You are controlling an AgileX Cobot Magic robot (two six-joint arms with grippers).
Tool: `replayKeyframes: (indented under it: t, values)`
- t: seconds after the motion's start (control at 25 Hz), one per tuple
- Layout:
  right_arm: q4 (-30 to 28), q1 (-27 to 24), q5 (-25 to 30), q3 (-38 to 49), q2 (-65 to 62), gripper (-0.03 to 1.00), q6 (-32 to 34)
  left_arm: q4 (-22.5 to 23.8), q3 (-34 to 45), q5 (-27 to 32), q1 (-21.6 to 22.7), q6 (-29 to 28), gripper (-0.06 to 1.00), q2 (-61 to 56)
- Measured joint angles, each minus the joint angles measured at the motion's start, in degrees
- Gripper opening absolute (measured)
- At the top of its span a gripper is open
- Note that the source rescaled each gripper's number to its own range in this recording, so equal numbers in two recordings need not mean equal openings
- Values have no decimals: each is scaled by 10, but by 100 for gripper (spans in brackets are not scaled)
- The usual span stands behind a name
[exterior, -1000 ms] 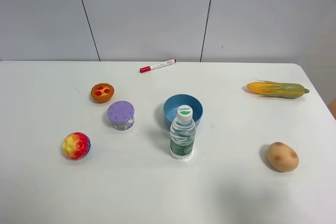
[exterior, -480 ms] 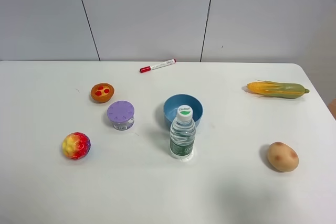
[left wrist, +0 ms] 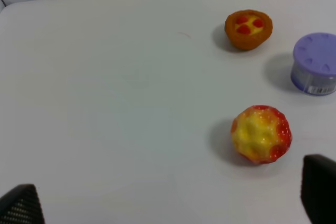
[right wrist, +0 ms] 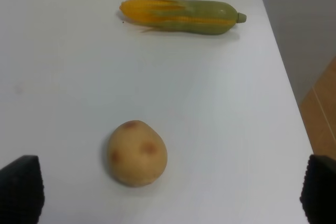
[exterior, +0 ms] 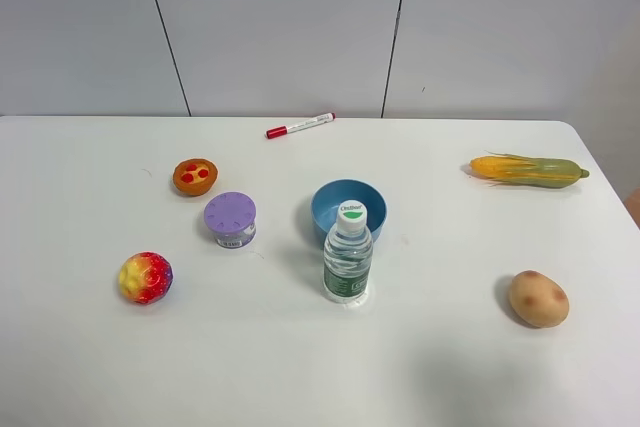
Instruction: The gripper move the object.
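Jar upright mid-table, open table around, left pincer and right pincer released.

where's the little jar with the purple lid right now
In the high view, the jar stands left of centre on the table, between the orange cup and the blue bowl.

The scene was evenly and brightly lit from above, and only short, soft shadows were cast on the white matte table, as beside the clear plastic water bottle. Both wrist views were rendered softer, and the black jaw tips at their corners were blurred.
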Motion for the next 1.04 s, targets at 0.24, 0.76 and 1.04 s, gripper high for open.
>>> replayKeyframes:
  t: [0.24, 0.76, 1.04]
  values:
    - [0, 0, 0, 0, 0, 100, 0, 0, 0, 0, 0, 0, 100, 0]
    - [0, 0, 0, 0, 0, 100, 0, 0, 0, 0, 0, 0, 100, 0]
    - [0, 0, 0, 0, 0, 100, 0, 0, 0, 0, 0, 0, 100, 0]
